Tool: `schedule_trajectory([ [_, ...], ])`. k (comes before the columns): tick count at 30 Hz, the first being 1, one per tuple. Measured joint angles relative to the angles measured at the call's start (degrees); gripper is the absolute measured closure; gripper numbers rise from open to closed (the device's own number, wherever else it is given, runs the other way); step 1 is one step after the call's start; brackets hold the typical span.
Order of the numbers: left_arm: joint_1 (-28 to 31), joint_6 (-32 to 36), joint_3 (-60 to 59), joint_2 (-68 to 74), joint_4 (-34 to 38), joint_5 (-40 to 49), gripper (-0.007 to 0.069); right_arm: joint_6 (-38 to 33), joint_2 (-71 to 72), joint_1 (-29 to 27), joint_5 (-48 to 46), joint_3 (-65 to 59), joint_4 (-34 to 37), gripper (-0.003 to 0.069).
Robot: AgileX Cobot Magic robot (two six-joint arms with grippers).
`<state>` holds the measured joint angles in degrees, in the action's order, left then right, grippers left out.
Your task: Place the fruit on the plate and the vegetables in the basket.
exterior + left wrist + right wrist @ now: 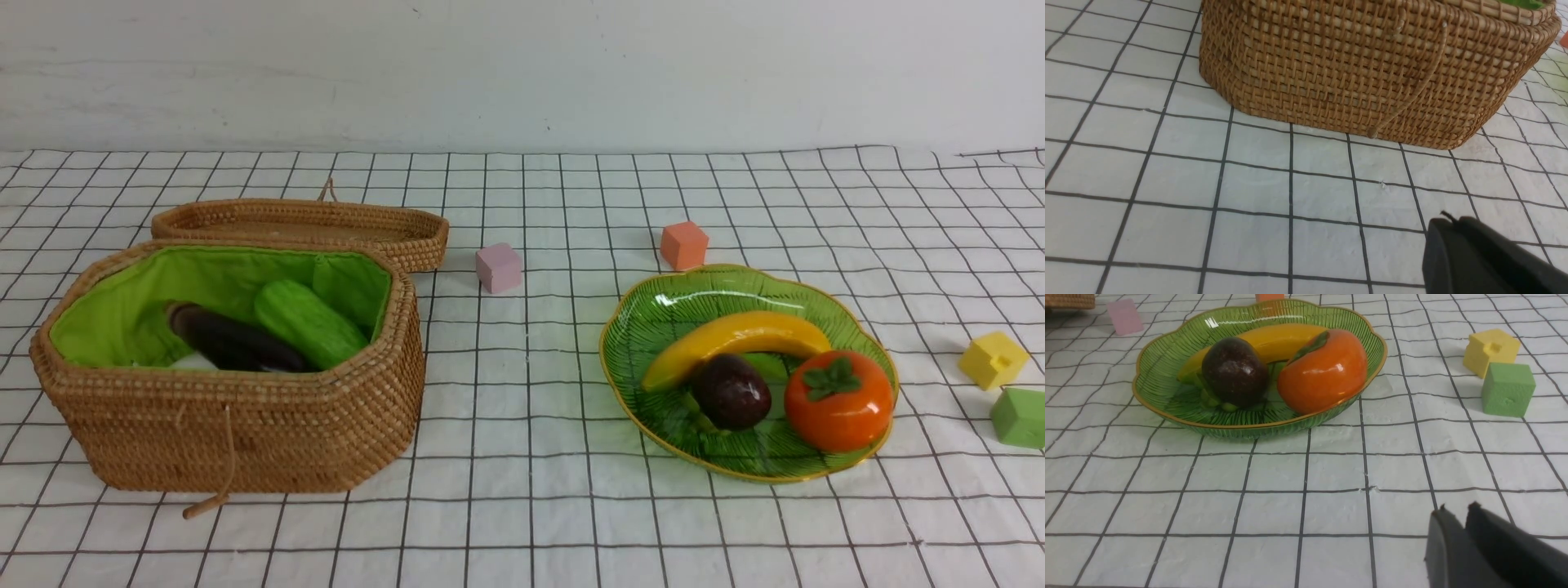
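Observation:
The wicker basket (229, 408) stands at the left with its green lining showing. A bumpy green cucumber (310, 324) and a dark-purple eggplant (233, 339) lie inside it. On the green plate (653, 327) at the right rest a banana (735, 335), a mangosteen (731, 392) and a persimmon (838, 400). Neither arm shows in the front view. My left gripper (1447, 218) is shut and empty over the cloth, short of the basket (1355, 69) wall. My right gripper (1455, 508) hovers in front of the plate (1167, 388), its tips a narrow gap apart with nothing between them.
The flat wicker lid (302, 224) lies behind the basket. A pink cube (498, 267) and an orange cube (683, 245) sit mid-table behind the plate. A yellow cube (992, 359) and a green cube (1019, 416) sit at the right edge.

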<state>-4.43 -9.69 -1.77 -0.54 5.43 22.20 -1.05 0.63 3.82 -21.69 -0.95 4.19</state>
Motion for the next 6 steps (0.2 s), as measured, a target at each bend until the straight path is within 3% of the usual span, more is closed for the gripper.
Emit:
schedule_trajectory([
  [6,0.00,0.00,0.00,0.00,0.00,0.00,0.0623,0.00,0.00,0.00,0.00,0.00,0.00,0.0566],
])
